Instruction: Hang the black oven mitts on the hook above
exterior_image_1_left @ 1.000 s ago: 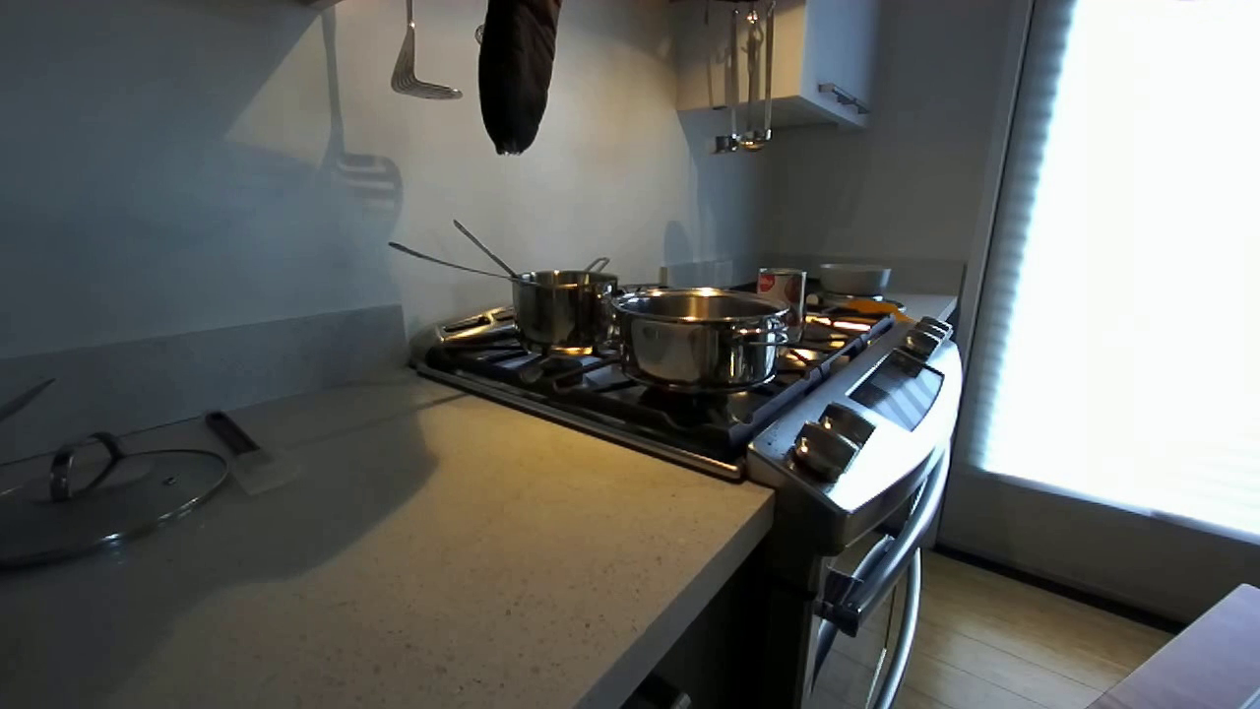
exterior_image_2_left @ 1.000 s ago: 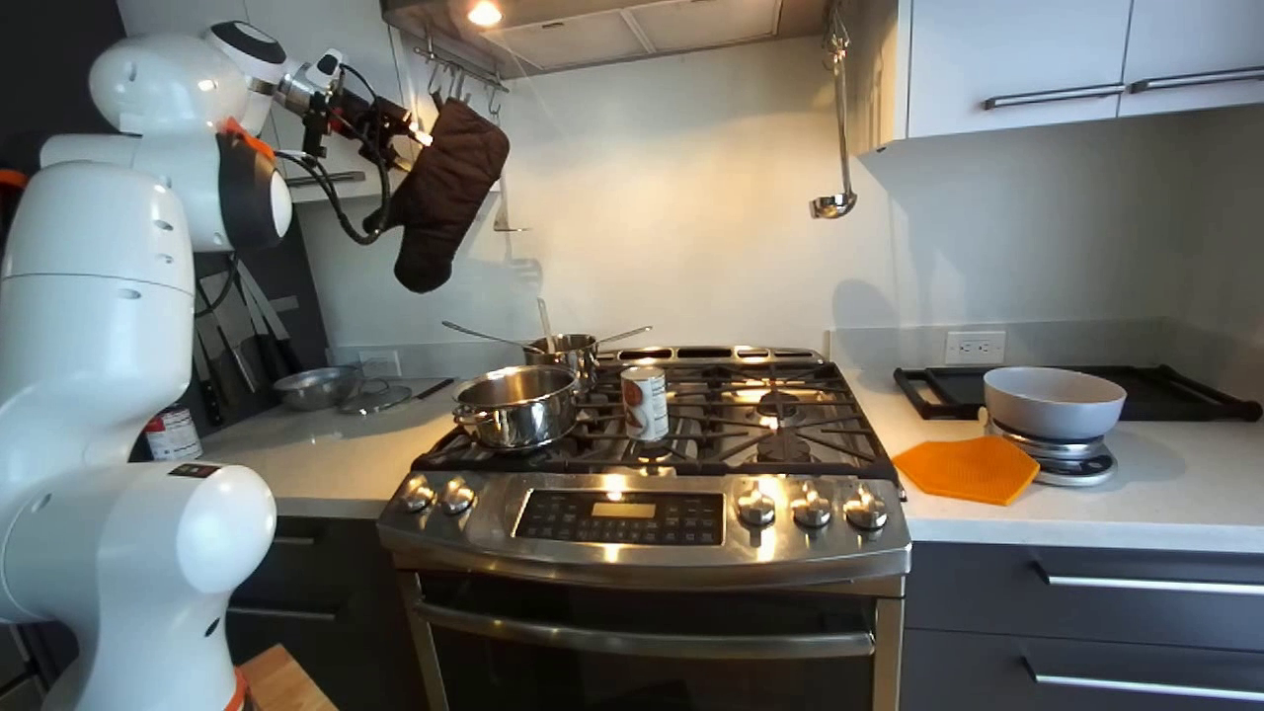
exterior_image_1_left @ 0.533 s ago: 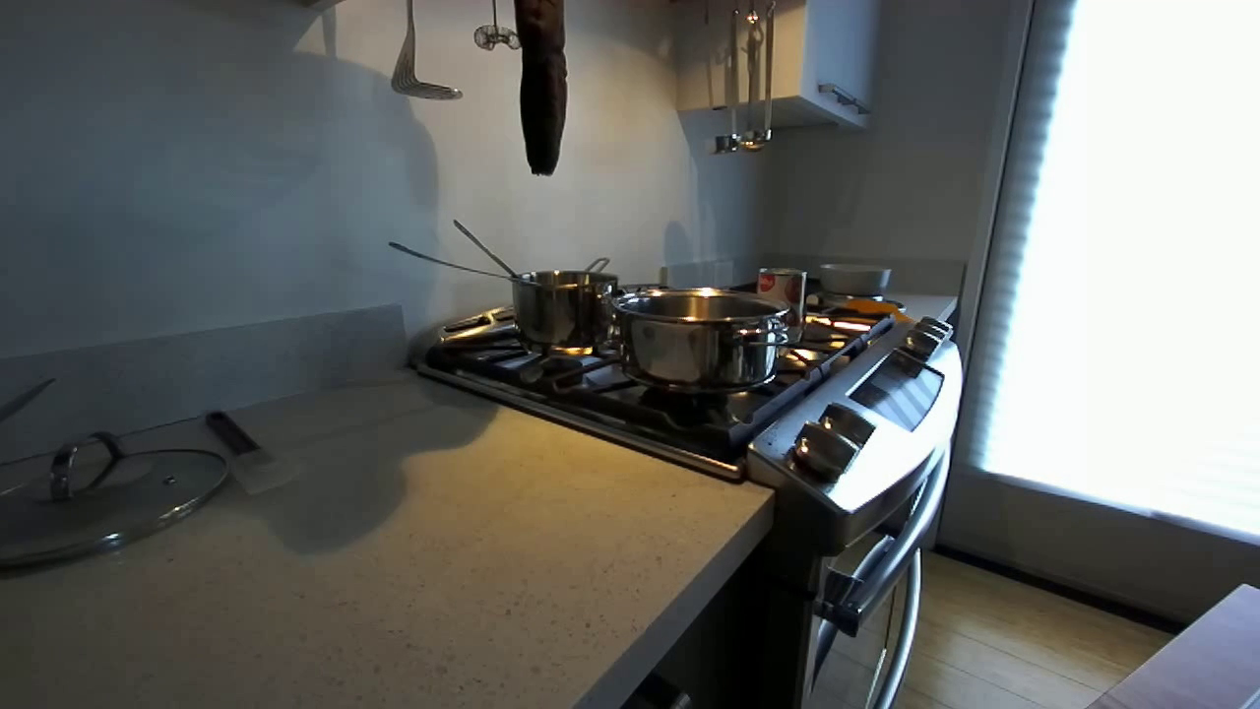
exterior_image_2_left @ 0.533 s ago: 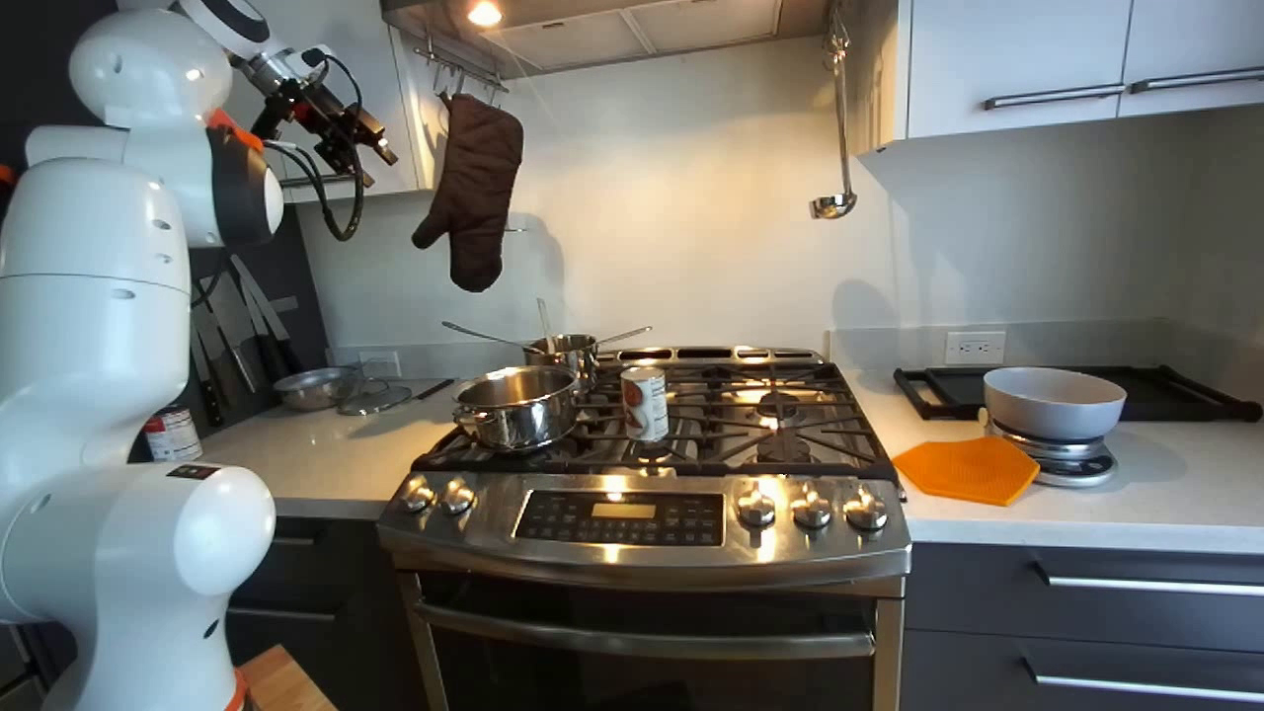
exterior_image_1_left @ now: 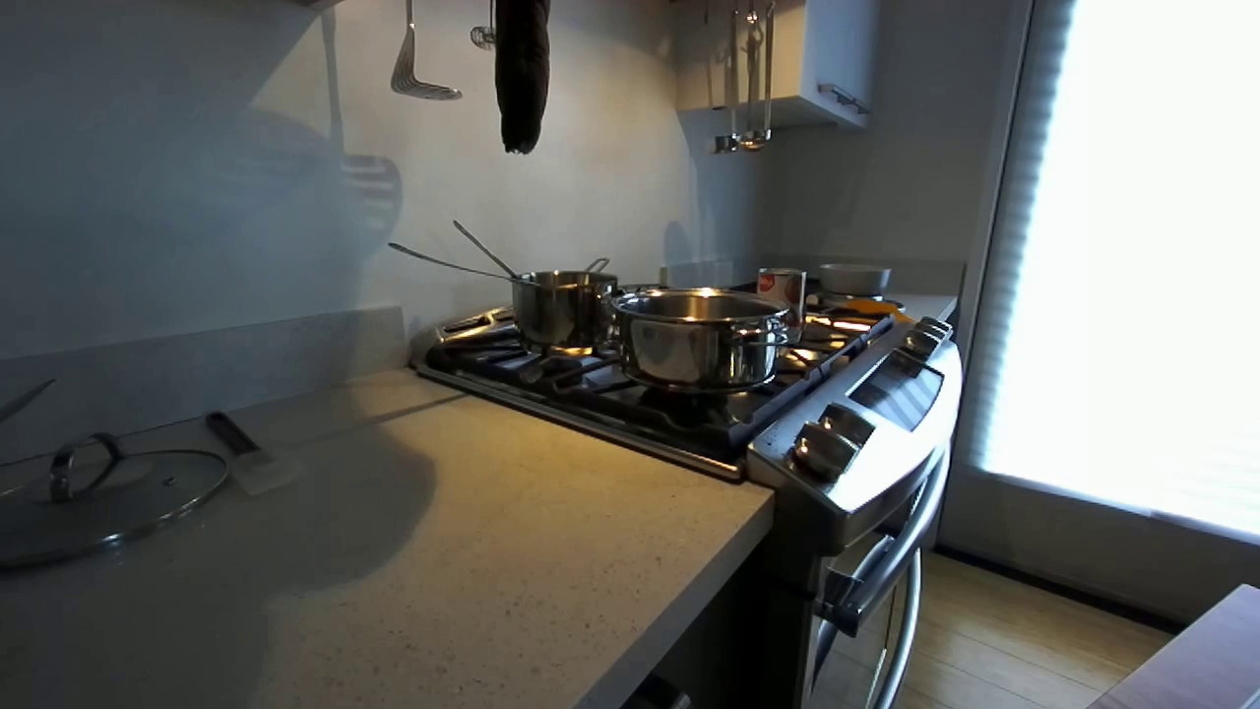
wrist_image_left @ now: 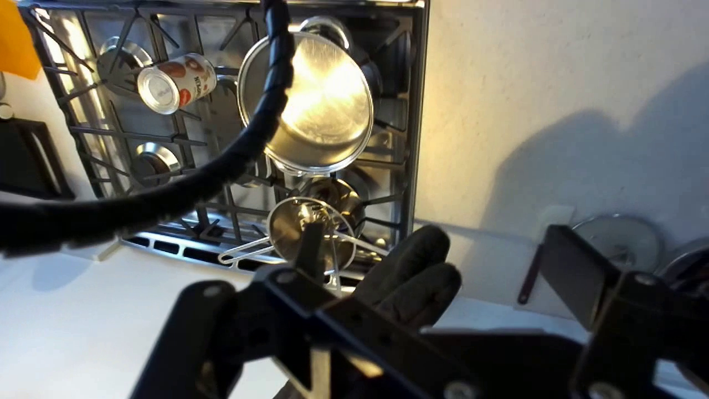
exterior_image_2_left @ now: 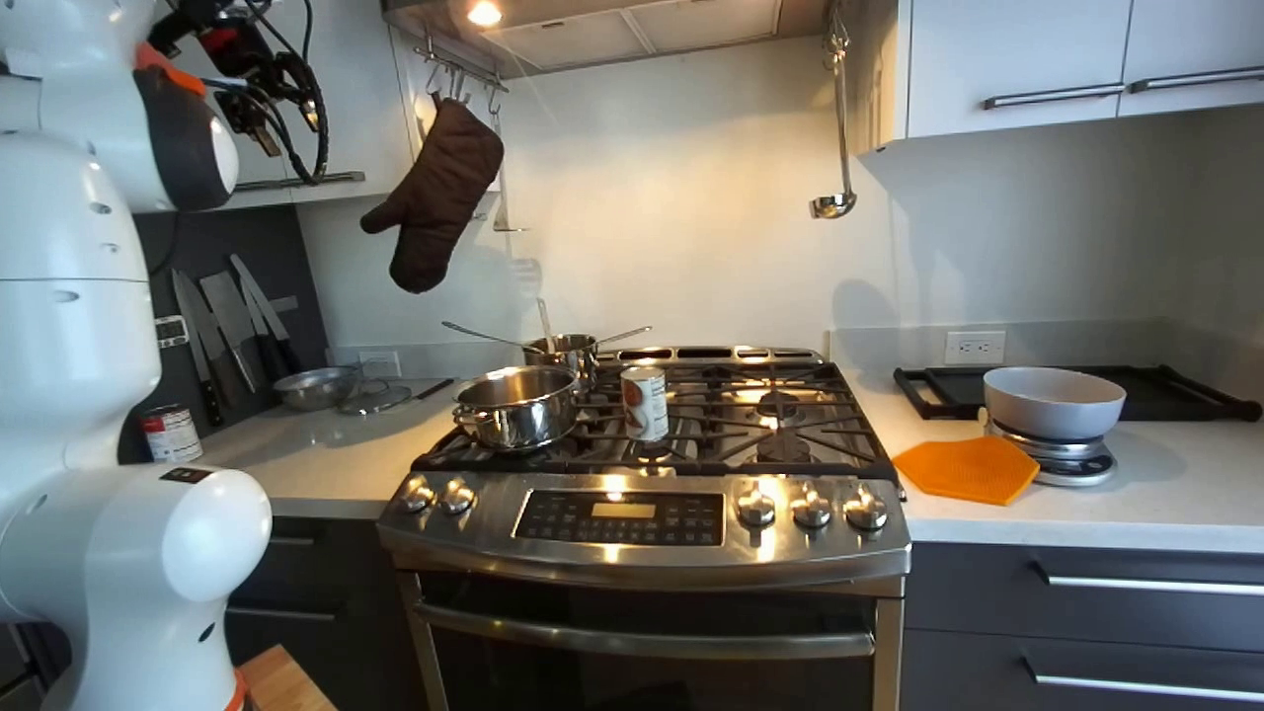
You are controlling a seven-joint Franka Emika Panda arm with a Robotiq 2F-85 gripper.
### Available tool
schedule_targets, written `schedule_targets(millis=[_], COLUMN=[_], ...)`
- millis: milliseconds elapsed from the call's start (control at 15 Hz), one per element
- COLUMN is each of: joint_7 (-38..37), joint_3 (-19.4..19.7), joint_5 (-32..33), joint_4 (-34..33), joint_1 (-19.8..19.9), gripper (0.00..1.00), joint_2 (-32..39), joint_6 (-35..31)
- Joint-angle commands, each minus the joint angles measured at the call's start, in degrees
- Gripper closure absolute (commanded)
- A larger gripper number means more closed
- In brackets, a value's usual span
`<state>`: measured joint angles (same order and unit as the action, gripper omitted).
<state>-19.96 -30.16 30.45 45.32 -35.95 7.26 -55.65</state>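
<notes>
A dark brown oven mitt [exterior_image_2_left: 439,197] hangs by its top from the row of metal hooks [exterior_image_2_left: 456,77] under the range hood. It is tilted, its lower end swung to the left. Its lower part shows edge-on in an exterior view [exterior_image_1_left: 522,79], and its thumb and tip show in the wrist view [wrist_image_left: 415,277]. My gripper [exterior_image_2_left: 288,128] is to the left of the mitt and apart from it. In the wrist view the gripper [wrist_image_left: 443,260] has its fingers wide apart with nothing between them. Which hook holds the mitt is too small to tell.
Below are the stove with a large steel pot [exterior_image_2_left: 516,407], a smaller pot [exterior_image_2_left: 565,354] with utensils, and a can [exterior_image_2_left: 645,403]. A slotted turner [exterior_image_1_left: 418,69] hangs near the mitt. The range hood [exterior_image_2_left: 602,35] is above and a white cabinet [exterior_image_2_left: 346,109] is behind the gripper.
My gripper has backed away from the mitt's left edge, leftward. The mitt stayed hanging, swung to near upright half a second ago, and is now tilted again.
</notes>
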Motion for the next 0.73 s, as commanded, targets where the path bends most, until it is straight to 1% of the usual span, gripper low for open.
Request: schedule_targets(millis=[0,200,333,400,533,667], joint_7=[7.41,8.49,8.96,7.77,8.33,8.64], joint_3=[1.18,4.22,8.55,4.81,7.39,7.89], joint_5=[-6.91,-10.57,-15.66,-10.66,-13.35,-13.88], joint_4=[5.38,8.68,11.36,5.15,7.04,8.33], joint_1=[3.90,5.41,5.98,4.37,4.88,5.11], gripper=[0.00,0.00,0.00,0.00,0.00,0.00], joint_2=[-9.66,-17.23,-22.27,-15.89,-19.53,-21.08], joint_6=[3.95,3.11,0.16,2.97,2.04,1.70])
